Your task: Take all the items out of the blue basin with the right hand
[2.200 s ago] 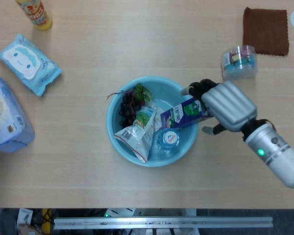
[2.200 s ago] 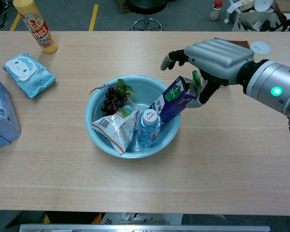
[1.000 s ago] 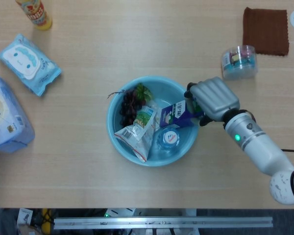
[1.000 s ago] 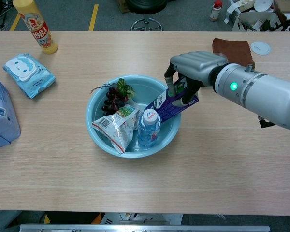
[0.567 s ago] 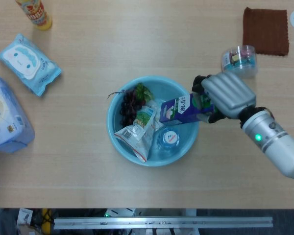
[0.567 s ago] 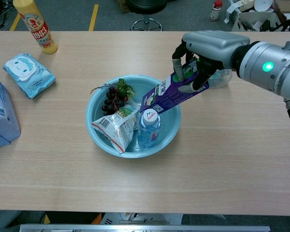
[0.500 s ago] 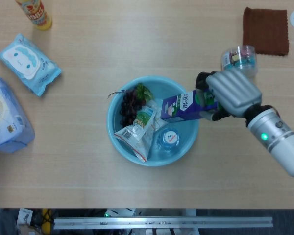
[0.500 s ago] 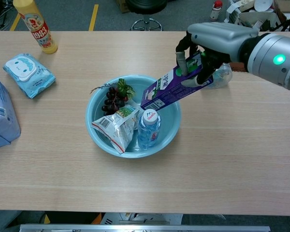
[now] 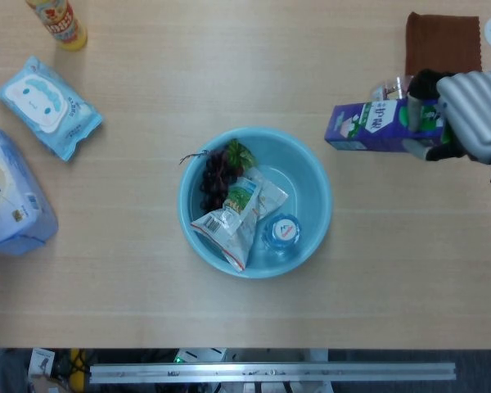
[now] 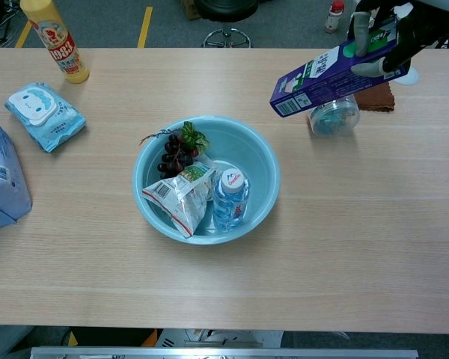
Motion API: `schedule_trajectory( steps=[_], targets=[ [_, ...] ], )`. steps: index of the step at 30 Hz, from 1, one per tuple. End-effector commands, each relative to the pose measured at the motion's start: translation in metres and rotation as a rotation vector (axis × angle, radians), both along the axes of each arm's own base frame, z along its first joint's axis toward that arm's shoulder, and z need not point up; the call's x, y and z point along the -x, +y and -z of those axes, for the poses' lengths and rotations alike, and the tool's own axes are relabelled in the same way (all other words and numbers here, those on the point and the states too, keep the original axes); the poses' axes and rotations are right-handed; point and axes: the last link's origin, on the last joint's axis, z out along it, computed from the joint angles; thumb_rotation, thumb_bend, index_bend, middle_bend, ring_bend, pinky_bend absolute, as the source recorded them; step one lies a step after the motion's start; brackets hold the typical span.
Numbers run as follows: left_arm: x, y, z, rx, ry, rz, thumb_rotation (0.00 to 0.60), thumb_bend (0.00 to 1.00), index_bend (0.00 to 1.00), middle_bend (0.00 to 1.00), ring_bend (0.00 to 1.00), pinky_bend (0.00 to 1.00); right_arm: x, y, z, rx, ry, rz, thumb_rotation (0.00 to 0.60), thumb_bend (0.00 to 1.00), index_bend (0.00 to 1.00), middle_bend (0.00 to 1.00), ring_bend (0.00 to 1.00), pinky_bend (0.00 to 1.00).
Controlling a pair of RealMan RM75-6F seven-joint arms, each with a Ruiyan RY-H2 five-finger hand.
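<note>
The right hand (image 9: 466,115) has lifted the purple carton (image 9: 372,125) clear of the blue basin (image 9: 315,176), carrying it up and right of the rim, fingers clamped around its far end. The carton lies nearly level in the air. Grapes (image 9: 217,170), a snack bag (image 9: 233,221) and a water bottle (image 9: 283,232) remain inside the basin

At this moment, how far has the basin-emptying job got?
Nothing is set down yet. The right hand holds the purple milk carton in the air, clear of the blue basin. Still inside: the grapes, the snack bag and the water bottle.
</note>
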Motion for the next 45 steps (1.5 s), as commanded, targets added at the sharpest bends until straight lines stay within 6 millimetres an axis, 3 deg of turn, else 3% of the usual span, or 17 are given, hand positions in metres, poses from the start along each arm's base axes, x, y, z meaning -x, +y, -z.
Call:
schedule_trajectory(
  steps=[1,10,18,23,25,27,29,31,33,36,41,45],
  targets=[
    [-0.001,0.001,0.001,0.003,-0.003,0.004,0.6,0.05,0.1,0.16,0.12,0.17,0.017,-0.008,0.01,0.028,0.051,0.029,0.6,0.34,0.63,0.51,0.64,0.91],
    [-0.003,0.001,0.004,0.011,0.001,0.003,0.6,0.05,0.1,0.16,0.12,0.17,0.036,-0.027,0.047,0.076,0.08,0.075,0.6,0.34,0.63,0.51,0.64,0.91],
    [-0.005,0.001,0.004,0.015,0.005,0.004,0.6,0.05,0.1,0.16,0.12,0.17,0.022,-0.035,0.087,0.064,0.074,0.037,0.6,0.33,0.63,0.51,0.61,0.91],
    [-0.004,0.001,0.005,0.015,0.004,0.001,0.6,0.05,0.1,0.16,0.12,0.17,0.016,-0.034,0.111,0.069,0.068,0.038,0.6,0.3,0.63,0.49,0.54,0.9],
    [-0.003,0.0,0.004,0.016,0.006,-0.002,0.6,0.05,0.1,0.16,0.12,0.17,0.015,-0.03,0.12,0.037,0.082,0.03,0.6,0.28,0.57,0.46,0.48,0.86],
    [-0.002,0.0,0.004,0.013,0.007,-0.004,0.6,0.05,0.1,0.16,0.12,0.17,0.016,-0.025,0.127,-0.031,0.103,0.031,0.6,0.26,0.41,0.37,0.36,0.77],
    [-0.001,0.0,0.003,0.008,0.006,-0.003,0.6,0.05,0.1,0.16,0.12,0.17,0.017,-0.023,0.128,-0.079,0.122,0.031,0.6,0.21,0.16,0.23,0.2,0.64],
    [-0.001,0.0,0.003,0.004,0.004,0.0,0.6,0.05,0.1,0.16,0.12,0.17,0.016,-0.021,0.126,-0.108,0.131,0.025,0.6,0.11,0.01,0.08,0.06,0.52],
    [-0.001,0.0,0.004,0.005,0.002,0.003,0.6,0.05,0.1,0.16,0.12,0.17,0.016,-0.019,0.123,-0.127,0.127,0.022,0.6,0.03,0.0,0.02,0.01,0.46],
    [-0.001,0.001,0.005,0.007,0.001,0.007,0.6,0.05,0.1,0.16,0.12,0.17,0.015,-0.017,0.115,-0.141,0.11,0.022,0.6,0.0,0.0,0.0,0.0,0.44],
    [-0.002,0.001,0.004,0.007,0.003,0.012,0.6,0.05,0.1,0.16,0.12,0.17,0.005,-0.008,0.092,-0.16,0.017,0.007,0.6,0.0,0.0,0.01,0.0,0.44],
    [-0.004,0.001,0.004,0.006,0.006,0.014,0.6,0.05,0.1,0.16,0.12,0.17,-0.007,0.003,0.086,-0.206,-0.067,-0.05,0.6,0.0,0.0,0.08,0.07,0.48]
  ],
)
